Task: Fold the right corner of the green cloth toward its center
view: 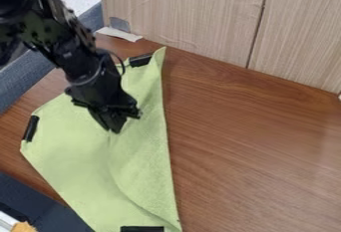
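The black two-finger gripper [121, 121] hangs low over the upper middle part of a pale green, soft-looking cloth [80, 151]; I cannot tell whether it is open or closed, nor whether it pinches the fabric or only meets it. The cloth lies on a brown wood-grain bench [253, 151], spreading below the gripper and to both sides of it; a crease runs down through the fabric from just beneath the gripper, curving rightward toward the lower edge, and the long right-hand edge of the cloth passes to the right of the gripper, rising to a pointed corner above it. Three black strips sit along the cloth's border: a short upper strip [140, 60] above and slightly right of the gripper, a slanted left strip [30, 128] well to its left, and a flat lower strip [142, 229] far below it. Above the gripper, at the back of the bench, lie a whitish flat strip [120, 34] and, by it, a small grey piece [120, 24]; pale wood-grain panels [193, 17] stand behind, above and to the right of the gripper, with a dark seam between them; a blue-grey surface [30, 74] borders the bench to the left.
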Motion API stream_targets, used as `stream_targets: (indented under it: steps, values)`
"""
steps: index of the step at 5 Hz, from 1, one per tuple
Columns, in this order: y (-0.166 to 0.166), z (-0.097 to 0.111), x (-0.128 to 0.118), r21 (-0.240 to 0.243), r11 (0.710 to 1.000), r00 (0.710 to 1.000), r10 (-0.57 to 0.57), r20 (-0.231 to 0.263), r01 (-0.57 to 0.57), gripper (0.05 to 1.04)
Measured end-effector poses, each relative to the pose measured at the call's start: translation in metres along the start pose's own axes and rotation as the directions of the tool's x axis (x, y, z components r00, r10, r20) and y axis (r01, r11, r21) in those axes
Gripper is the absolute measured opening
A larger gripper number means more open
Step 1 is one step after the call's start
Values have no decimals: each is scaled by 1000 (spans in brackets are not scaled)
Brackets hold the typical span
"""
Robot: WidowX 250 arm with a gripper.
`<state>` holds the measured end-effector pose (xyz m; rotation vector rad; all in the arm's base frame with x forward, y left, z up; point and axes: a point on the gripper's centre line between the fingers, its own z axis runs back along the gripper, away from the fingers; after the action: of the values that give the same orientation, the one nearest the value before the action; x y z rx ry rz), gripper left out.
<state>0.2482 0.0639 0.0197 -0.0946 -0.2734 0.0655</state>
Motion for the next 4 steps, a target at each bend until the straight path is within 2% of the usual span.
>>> stream_targets:
  steps: [1,2,4]
  values:
    - [5,-12,-9,47,999,998,15,-64,-12,87]
    - [1,-17,-10,93,996,991,8,-136,5,244]
    - [1,-10,-9,126,992,978,16,-207,11,813]
